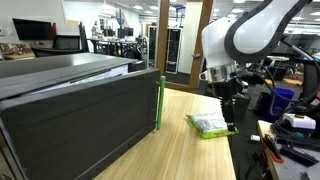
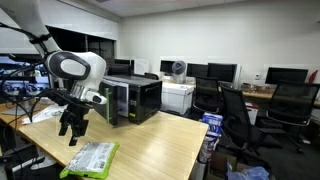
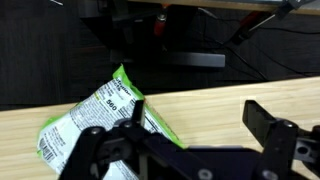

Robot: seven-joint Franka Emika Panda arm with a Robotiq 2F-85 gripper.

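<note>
A green and white snack bag (image 1: 209, 124) (image 2: 90, 159) (image 3: 95, 120) lies flat on the wooden table (image 1: 185, 150) (image 2: 155, 140) near its edge. My gripper (image 1: 230, 105) (image 2: 73, 132) (image 3: 195, 118) hangs just above the table beside the bag, jaws wide apart, nothing between them. In the wrist view the left fingertip (image 3: 134, 108) overlaps the bag's corner, the right fingertip (image 3: 262, 118) is over bare wood.
A large black microwave (image 1: 80, 105) (image 2: 130, 98) stands on the table with a green strip (image 1: 160, 102) on its corner. Beyond the table edge are office chairs (image 2: 235, 115), monitors and cluttered desks (image 1: 290, 125).
</note>
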